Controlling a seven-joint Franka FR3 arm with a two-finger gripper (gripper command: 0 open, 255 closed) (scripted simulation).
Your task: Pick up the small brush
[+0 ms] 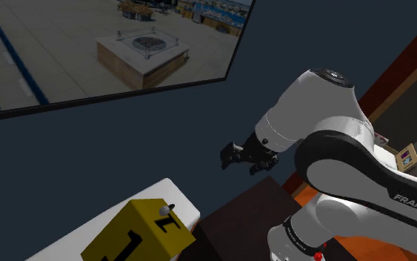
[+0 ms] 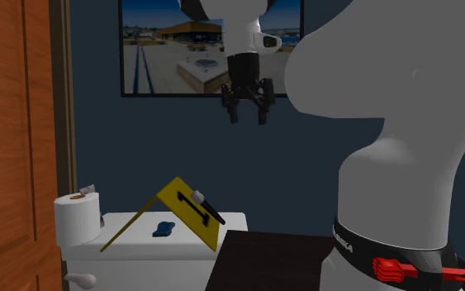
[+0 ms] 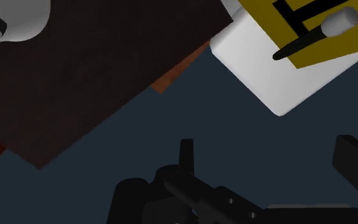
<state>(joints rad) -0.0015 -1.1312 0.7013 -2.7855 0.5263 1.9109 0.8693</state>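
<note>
I see the gripper (image 2: 247, 118) hanging high, fingers spread wide, holding nothing. One small brush (image 2: 208, 207) lies on one yellow folded board (image 2: 175, 192) atop the white tank lid (image 2: 232, 221). One blue item (image 2: 164, 229) sits under the board.

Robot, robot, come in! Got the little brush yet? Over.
End effector open, high in the air, holding nothing. Small brush lying on the sloped yellow sign atop the white tank, untouched. Nothing seen in the way. Over.
</note>
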